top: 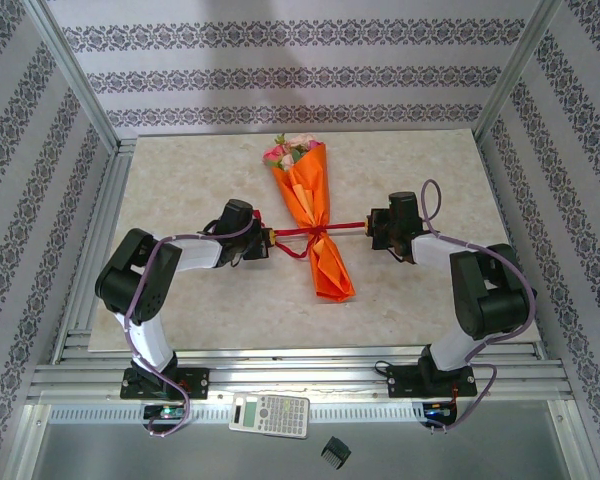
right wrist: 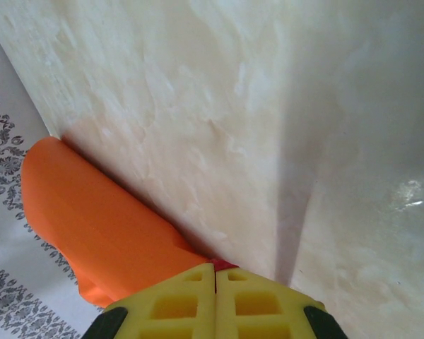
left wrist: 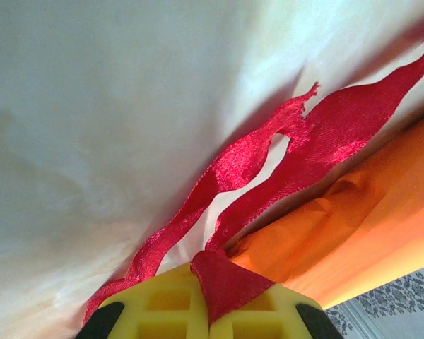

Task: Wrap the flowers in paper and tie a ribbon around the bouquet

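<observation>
The bouquet (top: 315, 215) lies on the table, its orange paper (top: 325, 260) narrowing towards me, with pink and cream flowers (top: 288, 153) showing at the far end. A dark red ribbon (top: 346, 227) crosses the paper's waist and stretches out to both sides. My left gripper (top: 268, 238) is shut on the ribbon's left end. In the left wrist view the ribbon (left wrist: 325, 138) runs from the yellow fingers (left wrist: 166, 304) of the left gripper (left wrist: 210, 274) beside the paper (left wrist: 371, 226). My right gripper (top: 372, 226) (right wrist: 215, 267) is shut on the right end, where a red tip (right wrist: 226, 265) peeks out beside the paper (right wrist: 92, 219).
A calculator (top: 269, 413) and a small black part (top: 335, 452) lie on the near ledge in front of the arm bases. Aluminium rails (top: 90, 250) and patterned walls (top: 280, 75) close in the beige table (top: 200, 170) on three sides.
</observation>
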Controlling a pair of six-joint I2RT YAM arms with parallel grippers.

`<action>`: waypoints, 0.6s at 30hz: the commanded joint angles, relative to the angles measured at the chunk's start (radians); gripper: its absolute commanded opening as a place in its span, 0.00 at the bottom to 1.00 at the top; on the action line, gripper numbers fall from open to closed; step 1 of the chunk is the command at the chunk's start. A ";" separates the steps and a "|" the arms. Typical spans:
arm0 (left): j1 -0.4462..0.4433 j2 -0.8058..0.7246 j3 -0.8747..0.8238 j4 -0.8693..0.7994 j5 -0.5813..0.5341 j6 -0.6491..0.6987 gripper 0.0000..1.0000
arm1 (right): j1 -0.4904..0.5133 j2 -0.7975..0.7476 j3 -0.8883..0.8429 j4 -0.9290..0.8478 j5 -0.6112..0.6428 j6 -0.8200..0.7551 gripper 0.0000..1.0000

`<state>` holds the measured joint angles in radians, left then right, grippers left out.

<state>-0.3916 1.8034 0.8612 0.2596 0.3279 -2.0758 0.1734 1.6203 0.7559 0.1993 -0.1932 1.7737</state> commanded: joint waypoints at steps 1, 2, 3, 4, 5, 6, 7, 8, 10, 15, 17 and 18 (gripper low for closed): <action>0.049 -0.035 -0.034 -0.062 -0.067 0.009 0.00 | -0.046 -0.043 -0.017 -0.028 0.118 -0.024 0.00; 0.052 -0.038 -0.035 -0.065 -0.067 0.010 0.00 | -0.049 -0.043 -0.014 -0.032 0.118 -0.026 0.00; 0.054 -0.043 -0.036 -0.069 -0.066 0.013 0.00 | -0.050 -0.045 -0.008 -0.037 0.118 -0.031 0.00; 0.058 -0.048 -0.037 -0.074 -0.067 0.019 0.00 | -0.052 -0.047 -0.005 -0.043 0.119 -0.034 0.00; 0.061 -0.052 -0.036 -0.078 -0.066 0.023 0.00 | -0.052 -0.048 -0.004 -0.048 0.122 -0.035 0.00; 0.063 -0.055 -0.036 -0.083 -0.069 0.026 0.00 | -0.052 -0.051 -0.001 -0.053 0.124 -0.036 0.00; 0.067 -0.058 -0.036 -0.084 -0.068 0.030 0.00 | -0.052 -0.052 0.001 -0.058 0.126 -0.039 0.00; 0.070 -0.061 -0.034 -0.087 -0.067 0.034 0.00 | -0.052 -0.051 0.003 -0.061 0.126 -0.040 0.00; 0.073 -0.064 -0.033 -0.093 -0.066 0.039 0.00 | -0.051 -0.051 0.004 -0.062 0.126 -0.040 0.00; 0.074 -0.065 -0.032 -0.098 -0.060 0.043 0.00 | -0.050 -0.057 0.006 -0.076 0.138 -0.040 0.00; 0.073 -0.067 -0.034 -0.101 -0.060 0.045 0.00 | -0.051 -0.059 0.007 -0.083 0.142 -0.043 0.00; 0.074 -0.068 -0.037 -0.102 -0.060 0.044 0.00 | -0.051 -0.063 0.008 -0.090 0.144 -0.043 0.00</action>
<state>-0.3641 1.7565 0.8471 0.2489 0.3416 -2.0460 0.1642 1.5955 0.7559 0.1532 -0.1913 1.7527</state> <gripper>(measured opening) 0.045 0.051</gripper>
